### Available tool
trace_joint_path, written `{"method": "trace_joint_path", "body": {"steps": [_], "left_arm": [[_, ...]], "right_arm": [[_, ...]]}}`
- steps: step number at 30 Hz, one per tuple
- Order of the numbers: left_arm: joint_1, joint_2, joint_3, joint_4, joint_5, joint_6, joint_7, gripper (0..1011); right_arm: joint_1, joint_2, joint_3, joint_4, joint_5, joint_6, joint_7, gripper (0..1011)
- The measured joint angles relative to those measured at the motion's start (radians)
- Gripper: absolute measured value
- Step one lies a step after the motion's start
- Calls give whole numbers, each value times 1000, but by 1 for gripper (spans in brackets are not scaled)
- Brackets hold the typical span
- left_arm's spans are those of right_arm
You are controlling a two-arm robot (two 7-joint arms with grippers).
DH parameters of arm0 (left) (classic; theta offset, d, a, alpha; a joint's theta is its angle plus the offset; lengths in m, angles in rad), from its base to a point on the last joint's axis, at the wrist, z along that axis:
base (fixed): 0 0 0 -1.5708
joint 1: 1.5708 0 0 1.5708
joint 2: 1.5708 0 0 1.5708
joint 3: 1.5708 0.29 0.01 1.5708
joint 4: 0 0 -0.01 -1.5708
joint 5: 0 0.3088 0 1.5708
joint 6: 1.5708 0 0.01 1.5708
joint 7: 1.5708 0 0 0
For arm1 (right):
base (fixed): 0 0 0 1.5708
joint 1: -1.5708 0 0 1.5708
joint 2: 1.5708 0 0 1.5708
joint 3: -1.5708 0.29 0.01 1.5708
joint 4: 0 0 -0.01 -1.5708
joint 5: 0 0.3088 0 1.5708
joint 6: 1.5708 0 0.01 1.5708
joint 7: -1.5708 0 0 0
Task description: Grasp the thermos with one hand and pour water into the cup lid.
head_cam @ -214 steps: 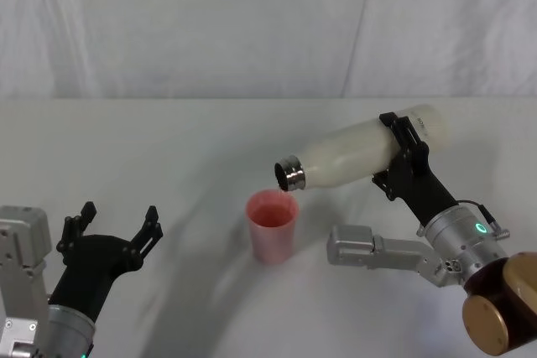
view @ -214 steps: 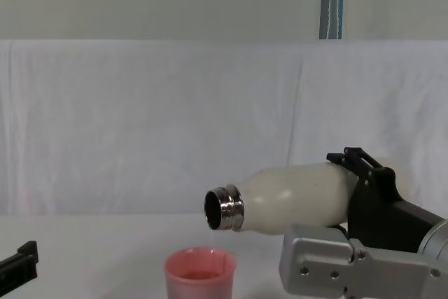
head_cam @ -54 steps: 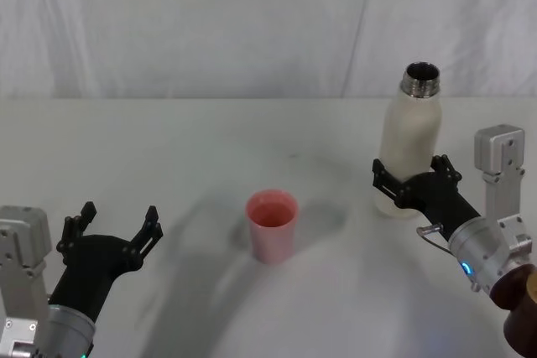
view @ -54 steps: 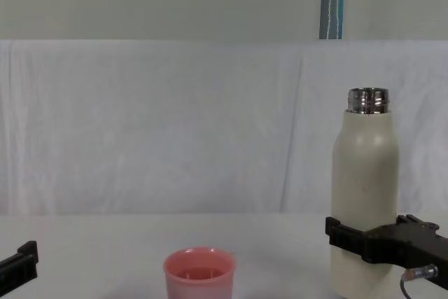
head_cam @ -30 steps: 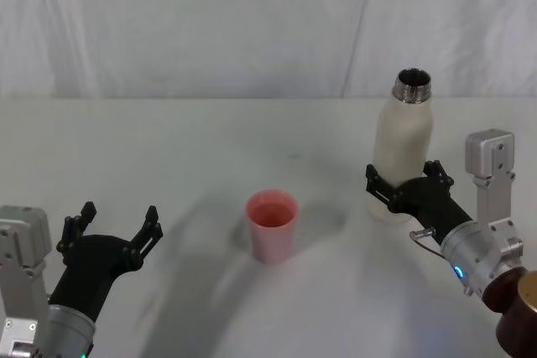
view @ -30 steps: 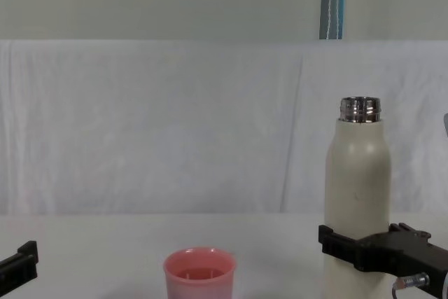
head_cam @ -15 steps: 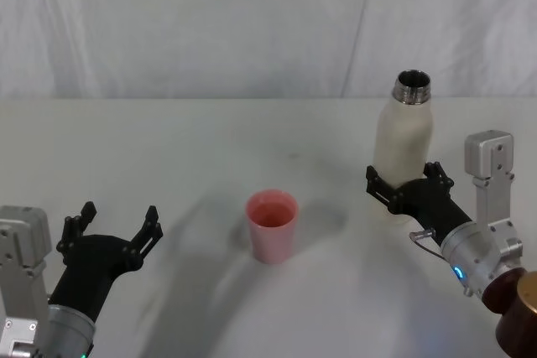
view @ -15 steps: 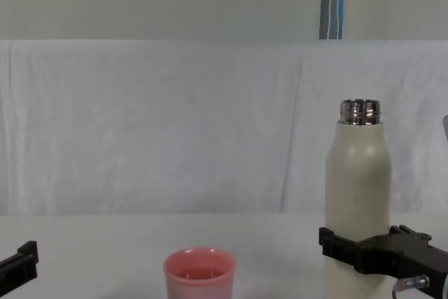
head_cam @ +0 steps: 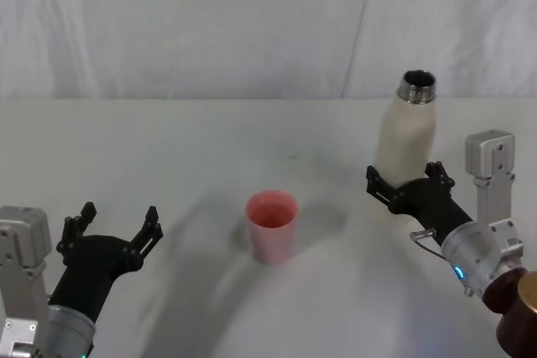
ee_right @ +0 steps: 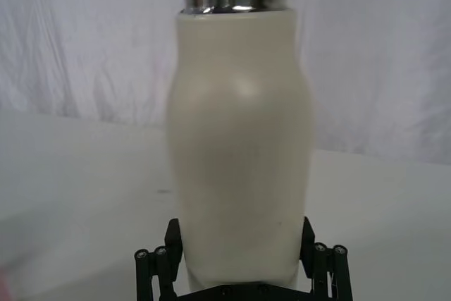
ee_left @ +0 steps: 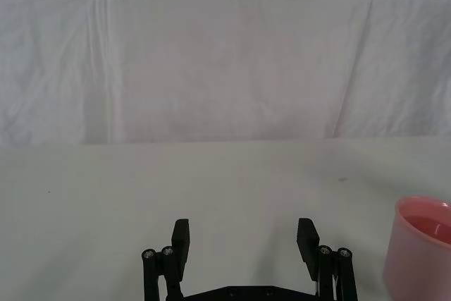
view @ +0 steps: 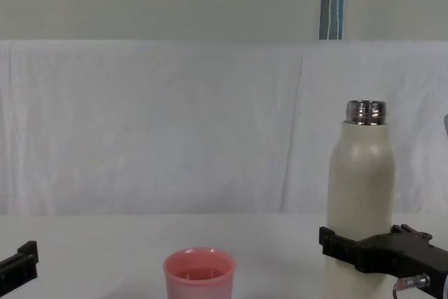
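Observation:
The cream-white thermos [head_cam: 407, 144] stands uncapped on the table at the right, steel neck up. My right gripper [head_cam: 404, 178] is open, with a finger on each side of the thermos's lower body [ee_right: 239, 146]; its fingers [ee_right: 173, 236] sit at the bottle's sides. The pink cup lid [head_cam: 271, 225] stands in the middle of the table, to the left of the thermos [view: 360, 194], with liquid in it. My left gripper [head_cam: 117, 215] hovers open and empty at the near left; the cup lid [ee_left: 423, 248] is off to its side.
A white cloth hangs as a backdrop behind the table. The grey wrist block [head_cam: 491, 157] of my right arm rises just right of the thermos. Bare tabletop lies between the cup lid and the left gripper.
The thermos went from tipped over the cup lid to upright and down on the table. In the last half second its top shifted slightly right while my right gripper stayed put. Left arm unchanged.

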Motion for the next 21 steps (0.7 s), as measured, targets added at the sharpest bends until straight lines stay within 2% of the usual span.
{"method": "trace_joint_path", "body": {"steps": [21], "left_arm": [[0,0,0,0,0,0,0,1001]], "right_arm": [[0,0,0,-1,0,1,0,1000]]}}
